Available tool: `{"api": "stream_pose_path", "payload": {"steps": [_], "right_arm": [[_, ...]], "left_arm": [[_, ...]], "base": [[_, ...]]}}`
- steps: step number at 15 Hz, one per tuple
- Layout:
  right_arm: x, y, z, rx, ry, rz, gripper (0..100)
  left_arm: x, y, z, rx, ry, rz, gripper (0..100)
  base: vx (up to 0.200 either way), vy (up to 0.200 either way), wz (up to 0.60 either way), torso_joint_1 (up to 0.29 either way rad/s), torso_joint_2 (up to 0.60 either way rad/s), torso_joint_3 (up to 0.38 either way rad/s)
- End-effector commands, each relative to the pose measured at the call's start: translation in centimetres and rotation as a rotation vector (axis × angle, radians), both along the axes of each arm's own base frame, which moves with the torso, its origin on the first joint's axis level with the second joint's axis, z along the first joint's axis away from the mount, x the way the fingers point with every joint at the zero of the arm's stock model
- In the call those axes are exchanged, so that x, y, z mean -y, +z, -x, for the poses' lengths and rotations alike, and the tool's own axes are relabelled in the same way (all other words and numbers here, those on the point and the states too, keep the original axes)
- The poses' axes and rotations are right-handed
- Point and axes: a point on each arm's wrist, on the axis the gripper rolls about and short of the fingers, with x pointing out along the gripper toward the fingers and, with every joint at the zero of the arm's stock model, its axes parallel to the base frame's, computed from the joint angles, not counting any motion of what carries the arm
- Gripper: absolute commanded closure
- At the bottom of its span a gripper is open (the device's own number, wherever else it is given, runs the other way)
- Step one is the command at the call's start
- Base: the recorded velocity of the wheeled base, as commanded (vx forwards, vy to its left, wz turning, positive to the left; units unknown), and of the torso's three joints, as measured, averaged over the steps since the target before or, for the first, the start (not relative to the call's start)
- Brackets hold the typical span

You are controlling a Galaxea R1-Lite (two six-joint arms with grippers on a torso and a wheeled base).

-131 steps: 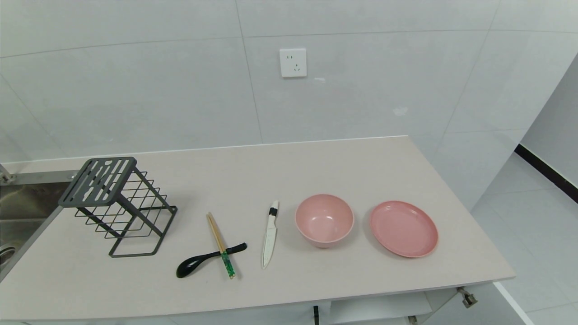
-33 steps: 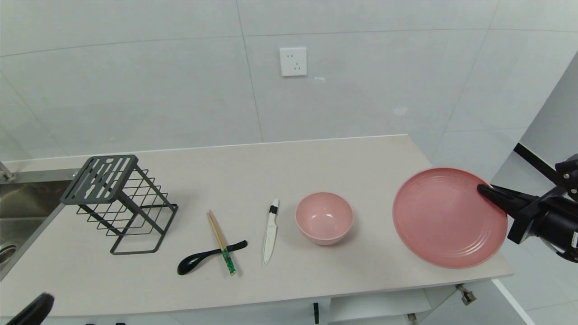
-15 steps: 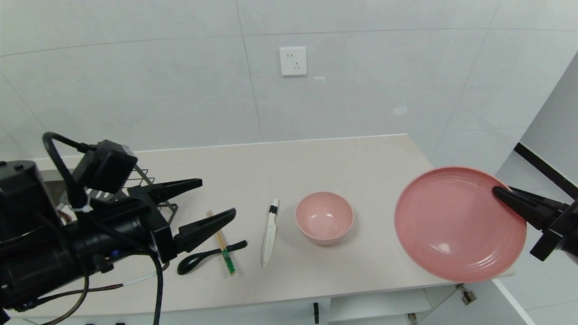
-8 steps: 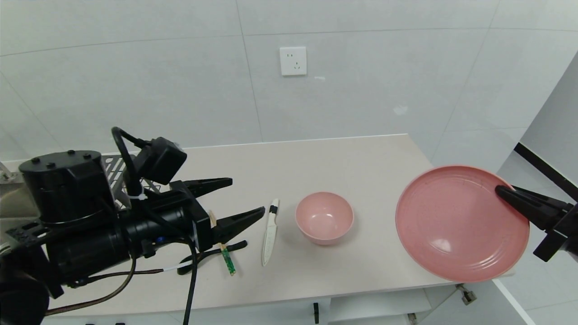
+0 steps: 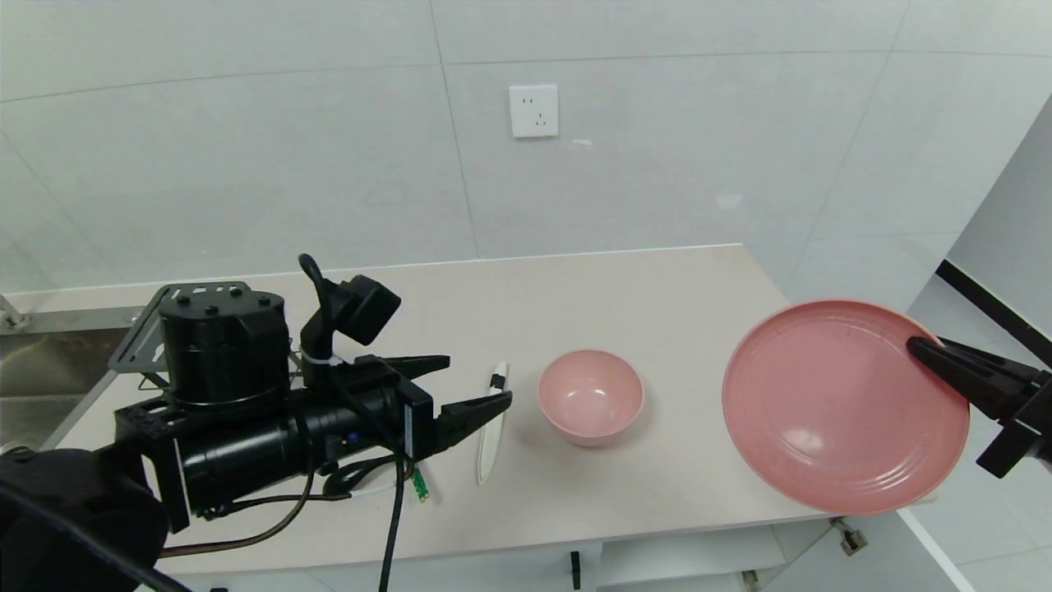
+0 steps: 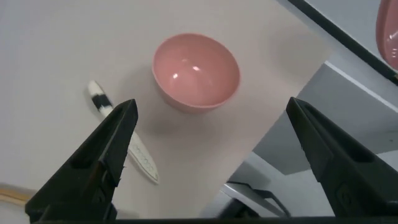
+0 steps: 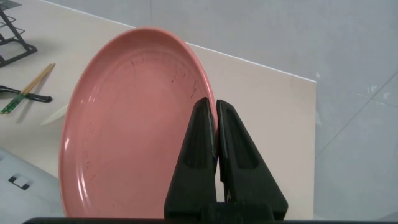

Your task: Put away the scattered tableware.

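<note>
My right gripper (image 5: 922,351) (image 7: 210,107) is shut on the rim of a pink plate (image 5: 838,403) (image 7: 124,130). It holds the plate tilted in the air over the counter's right front corner. My left gripper (image 5: 479,379) (image 6: 210,104) hangs open above the white knife (image 5: 491,436) (image 6: 142,163), just left of the pink bowl (image 5: 590,396) (image 6: 196,68). Nothing is between its fingers. Chopsticks (image 5: 421,487) (image 7: 28,87) and a black spoon (image 7: 25,94) lie left of the knife, mostly hidden under the left arm in the head view.
A dark wire rack (image 5: 140,345) (image 7: 15,31) stands at the counter's left, behind the left arm, beside a steel sink (image 5: 33,386). The counter (image 5: 657,304) ends at the right, just beyond the plate. A tiled wall with an outlet (image 5: 533,112) backs it.
The left arm has swept right from in front of the rack to above the knife, staying open. The right gripper has carried the plate up off the counter and slightly right.
</note>
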Motion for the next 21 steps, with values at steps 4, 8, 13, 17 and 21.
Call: {"api": "stream_pose_path", "payload": {"steps": [4,8,13,17,21], "right_arm": [[0.0,-0.3,0.2,-0.011,0.001,0.001,100],[0.0,-0.3,0.3,-0.008,0.002,0.002,100],[0.0,-0.3,0.3,-0.011,0.002,0.003,100],[0.0,-0.6,0.3,-0.022,0.002,0.003,100],[0.0,-0.6,0.3,-0.023,0.002,0.003,100]], "left_arm": [[2.5,-3.4,-1.4,-0.128,0.039,-0.041,0],[3.2,-5.1,-2.8,-0.116,0.067,-0.033,0],[4.2,-6.1,-4.6,-0.083,0.072,-0.01,0],[5.0,-6.8,-6.4,-0.079,0.078,-0.007,0],[5.4,-7.6,-8.2,-0.094,0.103,0.016,0]], "base": [[0.0,0.0,0.0,0.0,0.0,0.0],[0.0,0.0,0.0,0.0,0.0,0.0],[0.0,0.0,0.0,0.0,0.0,0.0],[0.0,0.0,0.0,0.0,0.0,0.0],[0.0,0.0,0.0,0.0,0.0,0.0]]}}
